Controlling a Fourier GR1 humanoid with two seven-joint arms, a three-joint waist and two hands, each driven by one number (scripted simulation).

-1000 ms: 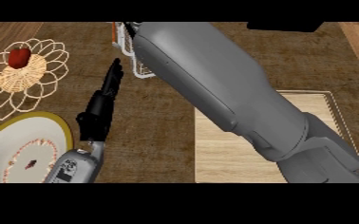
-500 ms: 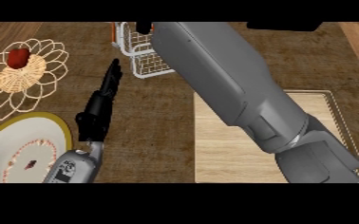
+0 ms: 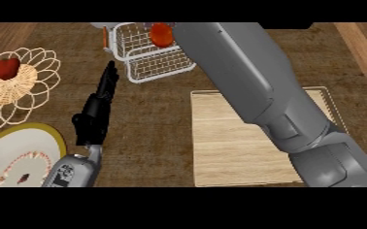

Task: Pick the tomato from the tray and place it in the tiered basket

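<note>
The red tomato shows in the top of the white wire tiered basket at the back of the counter, right beside the far end of my right forearm. That forearm crosses the wooden tray from the lower right. My right hand is out of sight past the top edge, so I cannot tell whether it touches the tomato. Left of the basket, my left hand stands edge-on with straight fingers pointing away, open and holding nothing.
A woven wicker bowl with a red fruit in it sits at the left edge. A yellow-rimmed plate lies at the lower left, beside my left wrist. Dark wooden counter surrounds the tray.
My right forearm has swung to the right and uncovered the tiered basket, where the tomato now shows. The left hand has hardly moved.
</note>
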